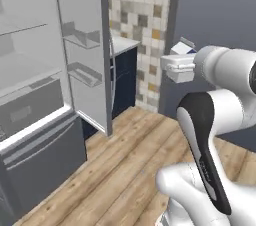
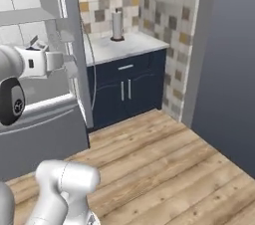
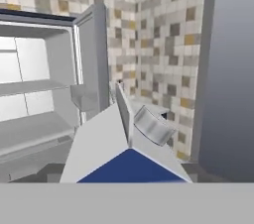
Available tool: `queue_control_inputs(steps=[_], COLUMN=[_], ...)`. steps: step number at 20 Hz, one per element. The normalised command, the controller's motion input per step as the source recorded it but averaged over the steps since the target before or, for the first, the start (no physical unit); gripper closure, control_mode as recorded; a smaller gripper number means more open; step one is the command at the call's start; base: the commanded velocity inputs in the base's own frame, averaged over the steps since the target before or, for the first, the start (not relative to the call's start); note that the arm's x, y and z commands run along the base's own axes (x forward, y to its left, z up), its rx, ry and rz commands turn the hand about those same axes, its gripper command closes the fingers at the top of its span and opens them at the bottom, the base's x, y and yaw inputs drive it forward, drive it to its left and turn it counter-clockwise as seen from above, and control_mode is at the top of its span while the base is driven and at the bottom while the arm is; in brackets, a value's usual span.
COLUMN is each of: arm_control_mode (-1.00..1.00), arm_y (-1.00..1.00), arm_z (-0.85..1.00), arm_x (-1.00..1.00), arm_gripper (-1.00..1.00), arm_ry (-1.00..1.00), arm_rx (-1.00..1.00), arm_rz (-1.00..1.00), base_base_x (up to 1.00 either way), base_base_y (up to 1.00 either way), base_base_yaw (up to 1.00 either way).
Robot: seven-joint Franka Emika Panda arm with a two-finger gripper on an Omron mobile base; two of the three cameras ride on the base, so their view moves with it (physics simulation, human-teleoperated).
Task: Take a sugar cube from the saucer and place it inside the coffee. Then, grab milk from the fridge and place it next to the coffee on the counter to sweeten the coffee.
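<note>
Milk: the milk [image 3: 119,153] is a white carton with a slanted top and a dark blue patch, sitting right at the gripper [image 1: 181,50] and lifted clear of the fridge shelves; its top peeks above the hand in the left base view.
Fingers: the carton covers them in the hand view, so I cannot tell directly how they stand; since the carton hangs in mid-air with the hand, I judge them clamped on its sides.
Fridge: the fridge [image 1: 35,70] stands to the left with its door [image 1: 82,45] swung wide open, bare grey shelves inside.
Counter: a short stretch of the counter [image 2: 122,46] lies far, just right of the open door, above dark blue cabinets [image 2: 127,89]; a slim upright holder [image 2: 117,25] stands on it.
Coffee: no mug shows here, so the drop-off spot is yet to be found.
Stage: sugar step presumably done; the milk is fetched and awaits carrying.
Risk, door: swinging toward the counter could clip the open door's edge, which stands to the left of the hand.
Risk, grip: a fast turn could let the carton slip or tilt.
Risk, wall: the tiled corner [image 2: 164,15] is far off, behind the counter; a wide swing here could hardly strike it.
</note>
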Motion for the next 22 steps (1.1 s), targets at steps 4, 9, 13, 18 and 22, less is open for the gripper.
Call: queue_control_inputs(steps=[4, 9, 13, 18, 22], arm_control_mode=[1.0, 1.0, 1.0, 1.0, 1.0], arm_y=[0.0, 0.0, 0.0, 0.0, 0.0], arm_z=[0.0, 0.0, 0.0, 0.0, 0.0], arm_x=[0.0, 0.0, 0.0, 0.0, 0.0], arm_gripper=[1.0, 1.0, 1.0, 1.0, 1.0], arm_ry=[0.0, 0.0, 0.0, 0.0, 0.0], arm_rx=[0.0, 0.0, 0.0, 0.0, 0.0], arm_rz=[0.0, 0.0, 0.0, 0.0, 0.0], base_base_x=[-0.71, -0.47, -0.28, -0.07, 0.06], base_base_y=[-0.21, -0.25, -0.46, -0.94, -1.0], base_base_yaw=[-0.71, -0.76, -0.74, -0.62, -0.52])
